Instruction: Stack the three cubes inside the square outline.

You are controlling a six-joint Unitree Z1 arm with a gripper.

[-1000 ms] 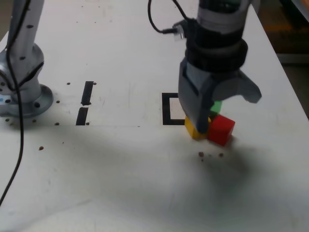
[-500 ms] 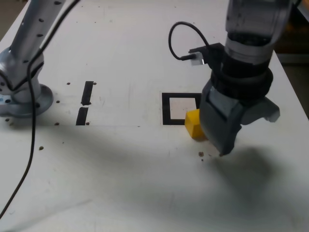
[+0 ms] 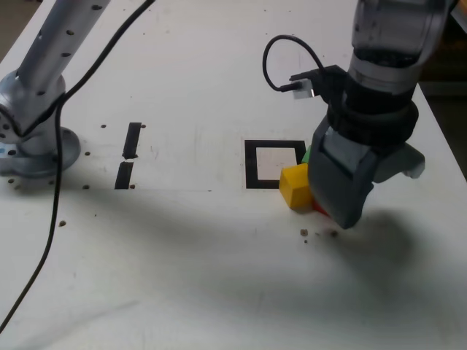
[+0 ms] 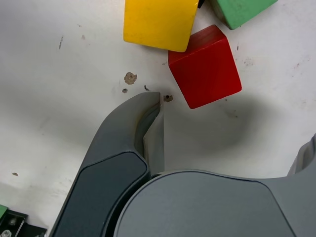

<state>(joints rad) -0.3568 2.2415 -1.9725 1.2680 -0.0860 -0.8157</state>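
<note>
All three cubes sit together on the white table just outside the square outline (image 3: 252, 165), at its near corner on the exterior view's right. The yellow cube (image 3: 295, 186) (image 4: 158, 22) touches the black tape. Only an edge of the green cube (image 3: 307, 154) (image 4: 239, 10) shows behind it. In the exterior view the red cube (image 3: 320, 211) (image 4: 205, 66) is almost hidden by my gripper (image 3: 372, 184) (image 4: 232, 123). The gripper hangs low and open beside the cubes. Its jaws hold nothing, and the red cube lies just beyond the fingertips (image 4: 150, 106).
The arm's grey base (image 3: 33, 142) stands at the exterior view's left, with a black cable trailing toward the front edge. Two short black tape strips (image 3: 128, 154) lie between the base and the outline. Small brown specks (image 3: 317, 233) dot the table by the cubes.
The gripper has swung from directly over the cubes toward the exterior view's right and now covers the red cube. The cubes have stayed in place. The jaws stayed open.
</note>
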